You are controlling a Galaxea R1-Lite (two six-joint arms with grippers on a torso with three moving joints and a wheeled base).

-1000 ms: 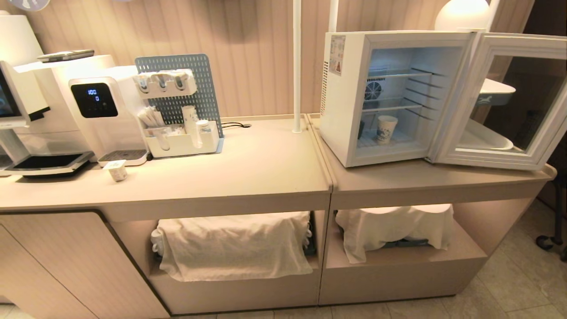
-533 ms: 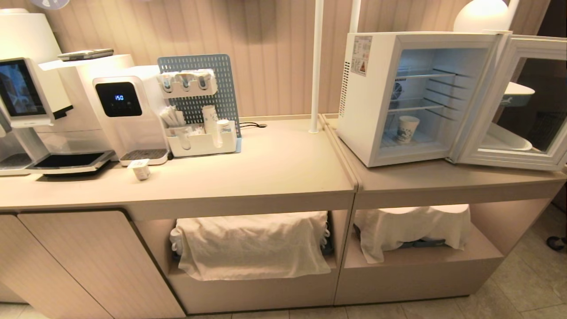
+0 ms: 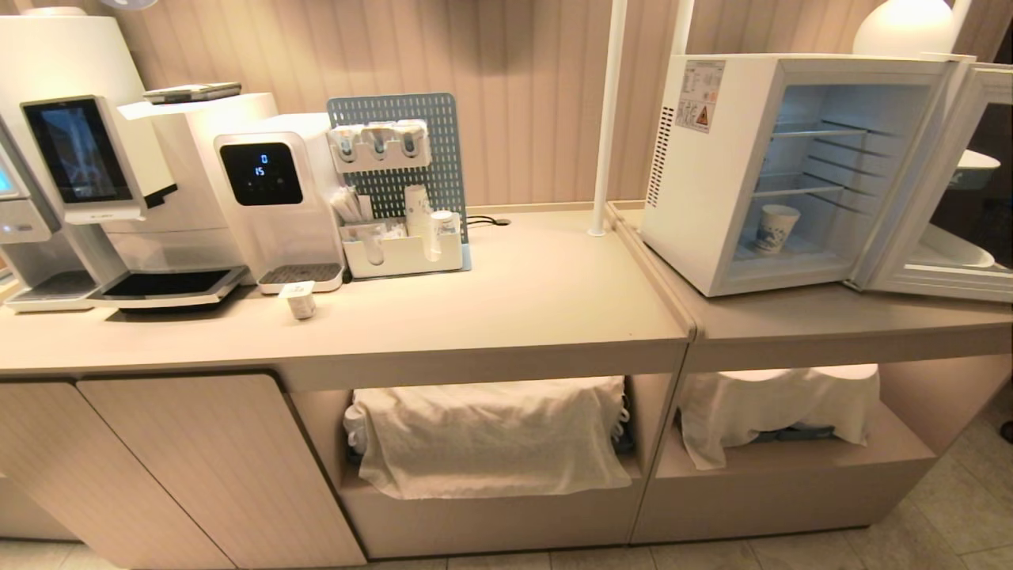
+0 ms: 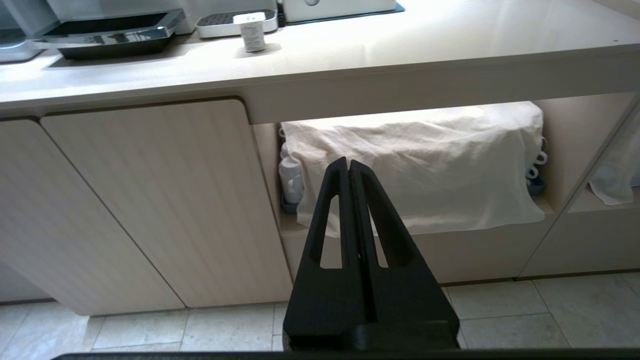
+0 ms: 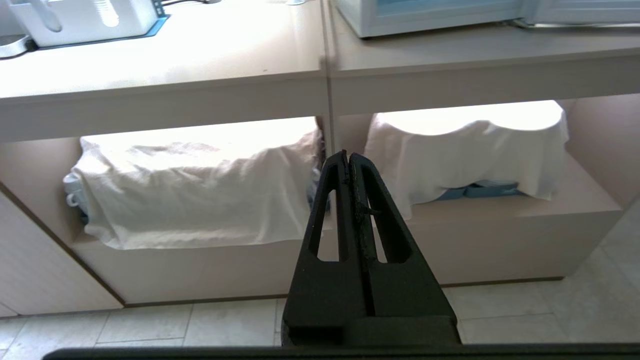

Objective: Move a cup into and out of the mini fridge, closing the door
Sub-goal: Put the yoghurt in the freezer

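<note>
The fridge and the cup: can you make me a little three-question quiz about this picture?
1. True or false: the door of the mini fridge is closed.
2. Where is the cup? A) on the counter by the drink machines B) on the fridge's floor, under the wire shelves C) in a gripper
3. Fill in: the left gripper and the right gripper, both low in front of the counter, are both ____.

Key: 1 false, it stands wide open. 2 B. 3 shut, and holding nothing.
</note>
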